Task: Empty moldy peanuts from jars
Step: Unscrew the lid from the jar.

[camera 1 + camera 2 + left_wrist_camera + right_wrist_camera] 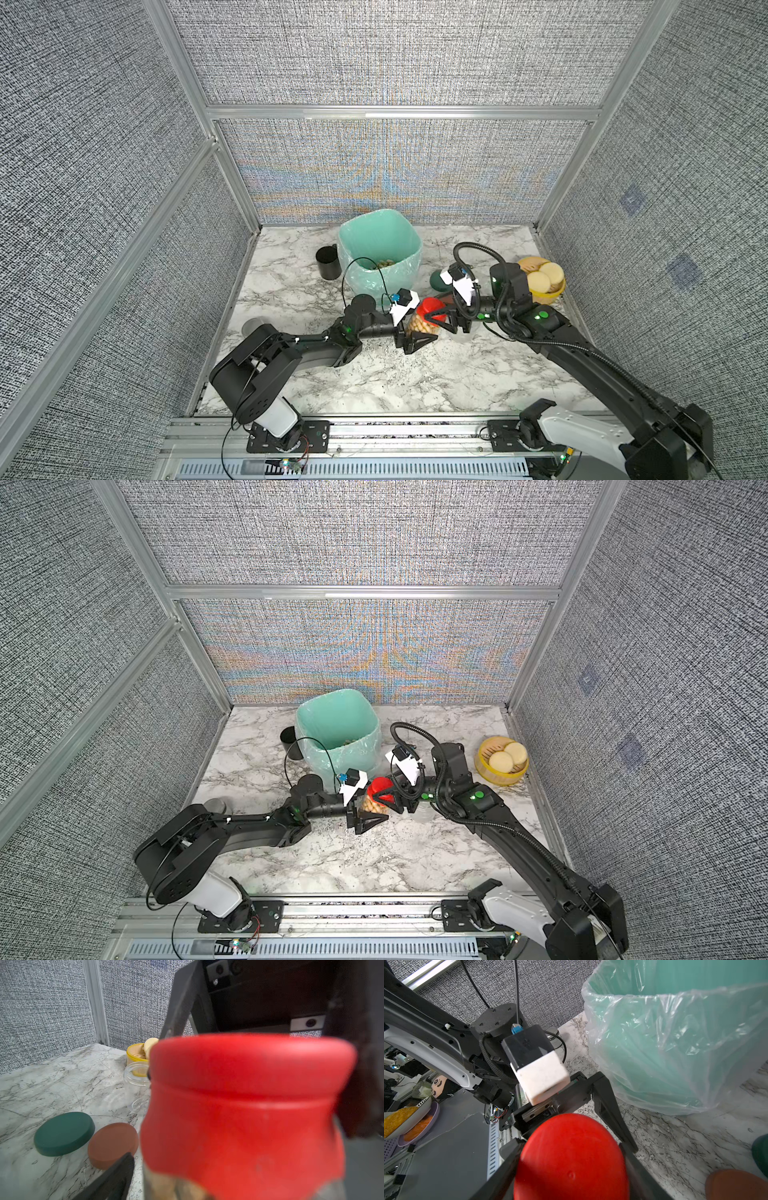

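Red plastic tops the jar (420, 328) that is held up over the middle of the table (374, 382), just in front of the green bin (376, 232). Peanuts (374, 807) fill it.

The step now is getting the red lid (431, 308) off. The right hand (571, 1159) pinches the lid from both sides. The left hand (417, 334) has a finger on each side of the jar's clear body, below the lid. They do not press it yet: a gap shows by one finger in the left wrist view.

Next, I think, the left hand must hold the jar tight while the right hand twists the lid loose. Then the jar can be tipped over the bin.

A green lid (64, 1133) and a brown lid (113, 1145) lie flat on the table, and an empty jar (137, 1073) stands close by.
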Tool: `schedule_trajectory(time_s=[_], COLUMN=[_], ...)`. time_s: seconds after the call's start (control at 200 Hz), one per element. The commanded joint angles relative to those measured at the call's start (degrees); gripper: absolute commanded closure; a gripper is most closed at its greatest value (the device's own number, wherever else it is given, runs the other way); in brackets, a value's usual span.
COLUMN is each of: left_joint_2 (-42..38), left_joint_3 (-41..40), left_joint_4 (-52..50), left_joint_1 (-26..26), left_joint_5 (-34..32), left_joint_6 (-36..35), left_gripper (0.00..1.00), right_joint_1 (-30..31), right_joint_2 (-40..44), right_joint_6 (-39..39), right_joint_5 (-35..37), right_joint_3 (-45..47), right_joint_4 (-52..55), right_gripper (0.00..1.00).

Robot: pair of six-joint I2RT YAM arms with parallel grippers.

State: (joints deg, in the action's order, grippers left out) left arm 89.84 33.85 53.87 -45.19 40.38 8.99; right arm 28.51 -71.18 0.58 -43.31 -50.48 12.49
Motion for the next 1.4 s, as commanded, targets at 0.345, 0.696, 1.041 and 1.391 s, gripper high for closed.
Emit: schedule_trajectory(time_s=[0.345,0.696,1.041,1.391], left_joint_2=[-2.8,-5.5,-7.2,-9.0], left_joint_3=[6.5,4.1,3.0,4.8], left_joint_4=[-16.6,-13.8,-14.7,-20.5], left_joint_1=[0.3,0.3,0.4,0.4], left_joint_5=[-4.3,-5.9,-8.2,-8.0], left_joint_6=[-1.4,-3.6,-3.2,-4.6], left_gripper=[0.26,0.32,0.51,1.0], right_joint_1=[0.3,0.3,0.3,0.2], right_joint_2=[-0.7,-0.4,-0.7,-2.4], right_joint_6=[-1.9,-1.7,-1.9,-5.2], right_joint_5=[-8.4,-8.4,-8.7,-9.8], right_joint_3=[-0.9,-0.3,0.2,-1.5], right_joint_4=[0.4,-0.7,-1.2,1.2], right_gripper=[1.0,1.0,1.0,1.0])
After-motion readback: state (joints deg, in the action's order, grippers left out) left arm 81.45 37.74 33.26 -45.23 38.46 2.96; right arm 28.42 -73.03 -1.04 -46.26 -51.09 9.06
